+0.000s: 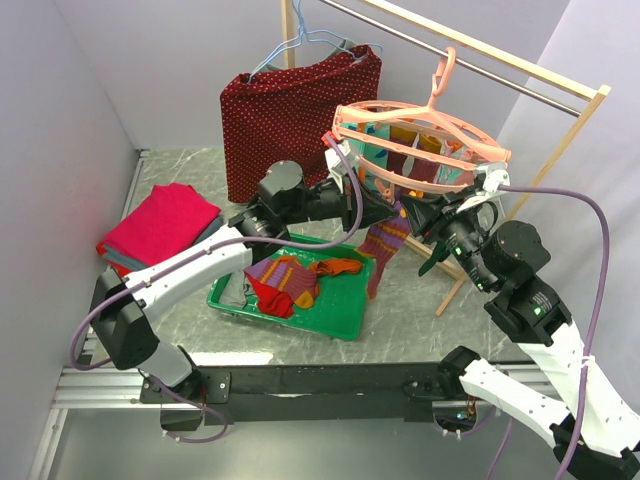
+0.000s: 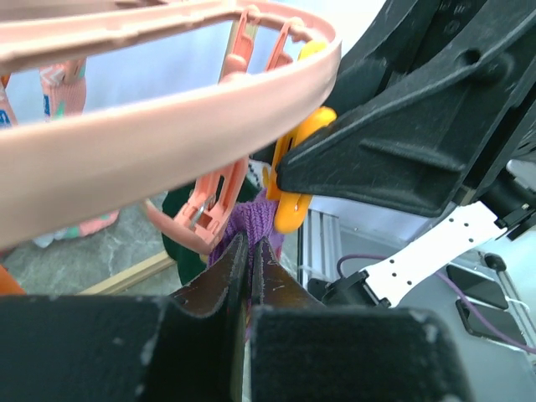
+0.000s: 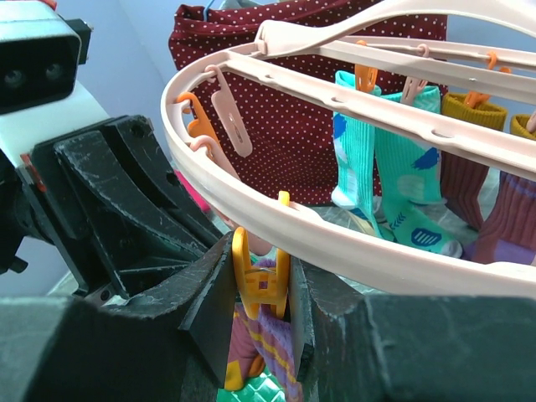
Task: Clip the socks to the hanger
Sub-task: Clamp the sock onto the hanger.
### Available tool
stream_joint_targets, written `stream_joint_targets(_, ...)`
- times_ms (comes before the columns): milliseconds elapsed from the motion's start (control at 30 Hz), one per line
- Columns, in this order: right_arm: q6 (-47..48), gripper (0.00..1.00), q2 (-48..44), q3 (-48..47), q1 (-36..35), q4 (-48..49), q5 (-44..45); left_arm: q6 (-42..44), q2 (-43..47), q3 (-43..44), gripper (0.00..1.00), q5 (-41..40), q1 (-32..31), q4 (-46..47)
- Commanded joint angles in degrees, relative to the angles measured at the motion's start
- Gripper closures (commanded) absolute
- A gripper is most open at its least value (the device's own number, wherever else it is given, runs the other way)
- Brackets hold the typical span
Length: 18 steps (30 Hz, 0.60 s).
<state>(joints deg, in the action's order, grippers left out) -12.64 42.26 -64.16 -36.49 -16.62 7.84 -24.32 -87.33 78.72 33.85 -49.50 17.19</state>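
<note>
Dotted cloth (image 1: 280, 120) behind hanger (image 3: 335, 239); tray (image 1: 335, 302) below sock (image 1: 388, 245).

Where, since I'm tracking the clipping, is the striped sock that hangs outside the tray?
Top view, centre: the striped sock hangs under the near rim of the pink hanger, its lower end by the right edge of the green tray.

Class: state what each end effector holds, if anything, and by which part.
Left end effector: the striped sock, pinched at its top edge. Right end effector: an orange clip peg, squeezed by its two sides.
</note>
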Motion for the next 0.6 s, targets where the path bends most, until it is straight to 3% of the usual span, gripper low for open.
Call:
stream_joint_targets(0, 0.9, 1.0, -0.5, 0.6, 0.4, 1.4, -2.2, -2.0, -0.5, 3.1, 0.94, 2.0, -0.3, 5.1)
stream_joint_targets(333, 1.1, 1.0, -0.9, 0.8, 0.5, 1.2, -2.1, -3.8, 0.6, 2.8, 0.92, 2.6, -0.3, 7.6)
stream_joint_targets(400, 1.3, 0.91, -0.8, 0.6, 0.5, 1.1, -2.0, -3.6, 0.5, 2.9, 0.9, 2.5, -0.3, 7.3)
stream_joint_targets(433, 1.4, 0.76, -0.9, 0.6, 0.5, 0.9, -1.7, -3.7, 0.4, 2.9, 0.88, 2.5, -0.3, 7.2)
stream_joint_targets(567, 1.7, 0.64, -1.6, 0.3, 0.5, 0.4, -0.3, -3.5, 0.2, 2.8, 0.76, 1.8, -0.4, 6.2)
